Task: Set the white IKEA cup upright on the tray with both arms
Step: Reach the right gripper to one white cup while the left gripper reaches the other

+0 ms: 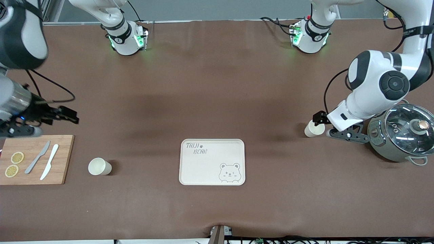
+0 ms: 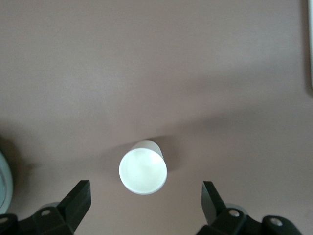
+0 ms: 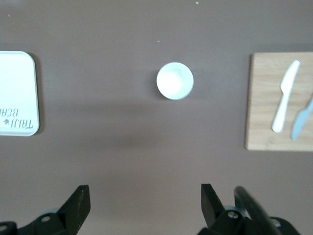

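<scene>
The cream tray [image 1: 212, 161] with a bear face lies mid-table, nearer to the front camera. One white cup [image 1: 314, 128] sits toward the left arm's end. My left gripper [image 1: 320, 122] is high over the table near it and open. In the left wrist view the cup [image 2: 143, 167] shows its open mouth just ahead of the gap between the open fingers [image 2: 78, 198], untouched. A second white cup [image 1: 99, 166] stands upright toward the right arm's end. My right gripper [image 1: 64, 115] hovers open and empty, high over the table by the cutting board; its wrist view shows that cup [image 3: 175, 81] and the tray [image 3: 17, 93].
A wooden cutting board [image 1: 34, 159] with two knives and lemon slices lies at the right arm's end. A grey pot with a glass lid [image 1: 401, 135] stands close by the left arm's wrist, at the left arm's end.
</scene>
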{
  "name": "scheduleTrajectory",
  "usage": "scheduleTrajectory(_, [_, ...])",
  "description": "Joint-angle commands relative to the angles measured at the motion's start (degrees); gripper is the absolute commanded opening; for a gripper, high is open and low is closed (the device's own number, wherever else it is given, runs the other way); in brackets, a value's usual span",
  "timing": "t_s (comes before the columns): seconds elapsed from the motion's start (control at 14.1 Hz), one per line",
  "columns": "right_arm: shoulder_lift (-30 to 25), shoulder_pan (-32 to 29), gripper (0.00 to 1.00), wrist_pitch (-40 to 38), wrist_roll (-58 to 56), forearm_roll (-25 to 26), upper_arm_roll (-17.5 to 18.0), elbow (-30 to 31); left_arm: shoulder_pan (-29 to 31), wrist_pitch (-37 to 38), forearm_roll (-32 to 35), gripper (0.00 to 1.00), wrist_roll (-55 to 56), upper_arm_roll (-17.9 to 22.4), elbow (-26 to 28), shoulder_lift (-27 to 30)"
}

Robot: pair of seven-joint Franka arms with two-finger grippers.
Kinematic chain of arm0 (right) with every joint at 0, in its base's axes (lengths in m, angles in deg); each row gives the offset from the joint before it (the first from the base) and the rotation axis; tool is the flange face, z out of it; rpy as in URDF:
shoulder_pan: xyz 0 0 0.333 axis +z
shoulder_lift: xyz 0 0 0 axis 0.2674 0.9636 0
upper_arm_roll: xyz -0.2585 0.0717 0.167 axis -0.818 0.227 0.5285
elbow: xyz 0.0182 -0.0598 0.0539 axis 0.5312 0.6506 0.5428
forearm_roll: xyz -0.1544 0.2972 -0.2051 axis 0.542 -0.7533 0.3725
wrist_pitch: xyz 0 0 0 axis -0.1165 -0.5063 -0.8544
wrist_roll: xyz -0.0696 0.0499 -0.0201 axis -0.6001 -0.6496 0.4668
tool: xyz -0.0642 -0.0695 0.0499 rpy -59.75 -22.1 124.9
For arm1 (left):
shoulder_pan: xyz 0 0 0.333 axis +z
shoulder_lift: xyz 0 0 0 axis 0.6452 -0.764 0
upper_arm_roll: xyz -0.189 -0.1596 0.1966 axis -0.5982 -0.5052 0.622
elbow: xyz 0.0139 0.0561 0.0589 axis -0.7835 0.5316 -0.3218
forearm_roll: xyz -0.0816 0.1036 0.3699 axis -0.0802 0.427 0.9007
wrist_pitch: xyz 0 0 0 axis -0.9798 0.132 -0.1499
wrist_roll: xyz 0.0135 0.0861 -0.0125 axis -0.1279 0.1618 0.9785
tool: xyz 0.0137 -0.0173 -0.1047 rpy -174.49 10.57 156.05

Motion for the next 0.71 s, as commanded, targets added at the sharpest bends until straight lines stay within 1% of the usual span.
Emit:
scheduleTrajectory(0.0, [5.16,1.41,1.0,4.79,0.21,-0.25,-0.19,-1.04,2.16,-9.19,-0.24,1.0,-2.84,-0.14,8.79,2.48])
scheduleTrajectory(0.14, [9.73,1.68,1.0,8.84,0.13,-0.34,-0.19,-2.53,2.87,-16.04,-0.24,1.0,-4.51,-0.14,13.19,2.04])
scheduleTrajectory(0.28, [13.95,1.76,1.0,11.3,0.04,-0.42,-0.1,-3.94,3.84,-22.03,-0.24,1.0,-5.39,-0.14,16.62,1.25])
scheduleTrajectory(0.64, [22.48,2.47,1.0,15.09,-0.4,-0.34,-0.02,-6.58,3.93,-29.77,-0.24,1.0,-5.83,-0.05,20.93,-0.86])
